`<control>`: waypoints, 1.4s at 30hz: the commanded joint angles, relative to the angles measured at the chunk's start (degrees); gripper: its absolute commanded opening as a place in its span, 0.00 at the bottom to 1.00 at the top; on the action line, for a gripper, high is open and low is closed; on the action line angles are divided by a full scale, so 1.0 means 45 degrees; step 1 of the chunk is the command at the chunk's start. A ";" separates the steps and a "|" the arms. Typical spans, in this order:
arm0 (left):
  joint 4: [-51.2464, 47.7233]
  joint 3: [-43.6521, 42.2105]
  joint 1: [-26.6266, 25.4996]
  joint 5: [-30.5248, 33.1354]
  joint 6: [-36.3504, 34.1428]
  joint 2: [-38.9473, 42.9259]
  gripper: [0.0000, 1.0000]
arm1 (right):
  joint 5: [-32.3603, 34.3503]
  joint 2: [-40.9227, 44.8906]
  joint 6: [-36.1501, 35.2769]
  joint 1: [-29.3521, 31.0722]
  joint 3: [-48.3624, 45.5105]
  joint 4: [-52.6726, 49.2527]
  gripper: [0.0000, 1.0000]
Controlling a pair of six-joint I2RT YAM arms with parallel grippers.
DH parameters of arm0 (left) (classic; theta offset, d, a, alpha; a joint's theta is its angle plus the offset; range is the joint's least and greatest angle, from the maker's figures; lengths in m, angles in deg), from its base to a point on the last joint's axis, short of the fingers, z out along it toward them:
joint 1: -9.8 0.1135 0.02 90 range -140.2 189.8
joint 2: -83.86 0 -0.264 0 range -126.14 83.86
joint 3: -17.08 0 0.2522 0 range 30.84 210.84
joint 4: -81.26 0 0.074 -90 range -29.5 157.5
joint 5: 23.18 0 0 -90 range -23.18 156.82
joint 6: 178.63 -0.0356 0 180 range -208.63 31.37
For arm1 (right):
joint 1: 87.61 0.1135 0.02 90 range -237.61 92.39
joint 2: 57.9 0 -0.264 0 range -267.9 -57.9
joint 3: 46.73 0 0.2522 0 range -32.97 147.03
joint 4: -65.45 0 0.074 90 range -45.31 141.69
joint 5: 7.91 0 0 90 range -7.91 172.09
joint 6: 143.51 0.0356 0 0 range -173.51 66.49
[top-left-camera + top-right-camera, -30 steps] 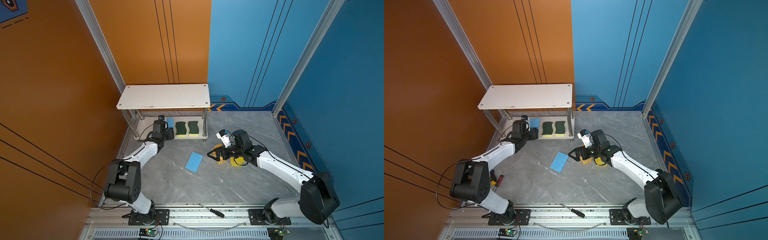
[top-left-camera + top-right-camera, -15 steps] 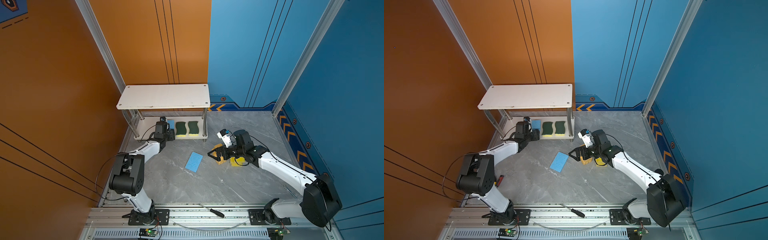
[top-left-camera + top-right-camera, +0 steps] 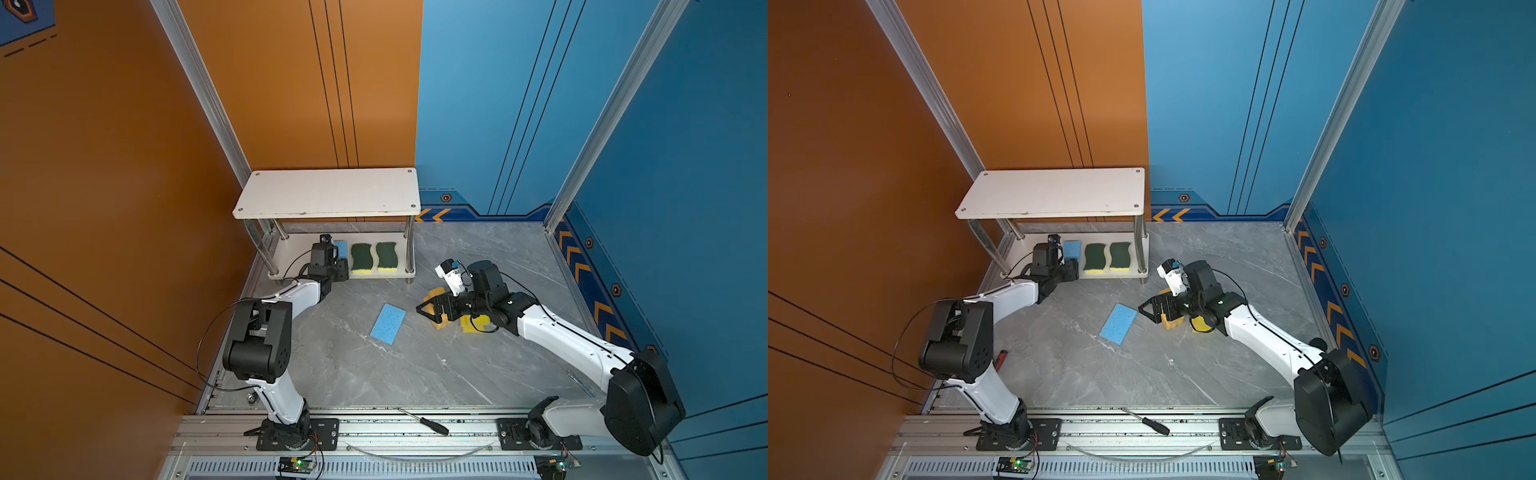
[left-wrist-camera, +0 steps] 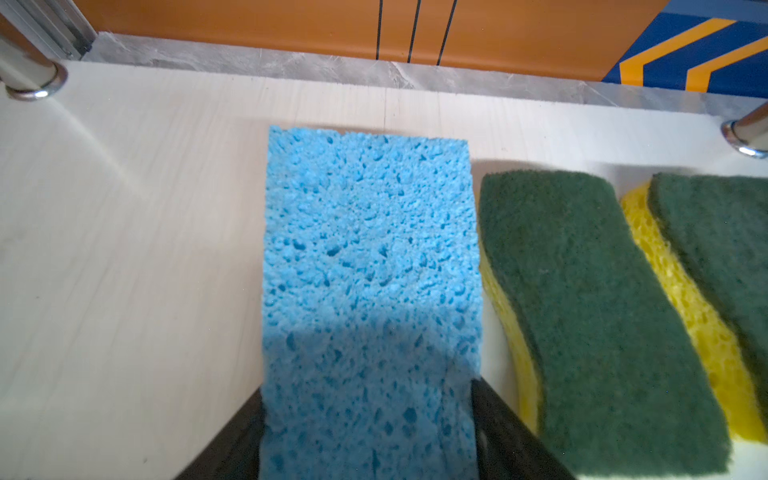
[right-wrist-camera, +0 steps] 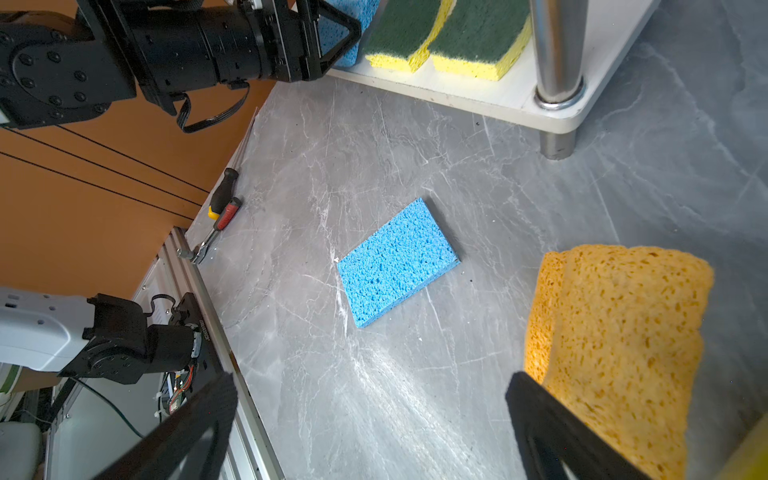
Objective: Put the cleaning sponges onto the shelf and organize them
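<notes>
The shelf (image 3: 328,193) stands at the back left, and two green-on-yellow sponges (image 3: 360,257) (image 3: 386,255) lie side by side on its lower board (image 4: 124,208). My left gripper (image 4: 368,399) reaches under the top board, shut on a light blue sponge (image 4: 370,270) that lies flat beside the green ones. A second blue sponge (image 3: 387,323) lies loose on the floor. My right gripper (image 5: 372,380) stands open over bare floor, with two orange sponges (image 5: 619,332) just outside one finger. A yellow sponge (image 3: 471,324) shows partly under the right arm.
Screwdrivers lie at the floor's left edge (image 5: 222,203) and on the front rail (image 3: 424,422). The orange wall runs close behind and to the left of the shelf. A chrome leg (image 5: 557,54) stands at the shelf's near right corner.
My left gripper has pushed farther onto the lower board with the blue sponge, nearer the green sponges. The right arm has barely moved.
</notes>
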 commanded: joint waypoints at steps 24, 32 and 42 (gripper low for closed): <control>-0.0698 0.1122 0.0371 -0.0621 0.0010 -0.0568 0.71 | 0.0127 0.0102 -0.0096 -0.0136 -0.0095 -0.0077 1.00; -0.1340 0.1598 0.0371 -0.0769 -0.0032 -0.0867 0.71 | 0.0105 0.0178 -0.0110 -0.0199 -0.0112 -0.0089 1.00; -0.1928 0.1941 0.0371 -0.0797 -0.0068 -0.1018 0.71 | 0.0068 0.0195 -0.0114 -0.0230 -0.0056 -0.0103 1.00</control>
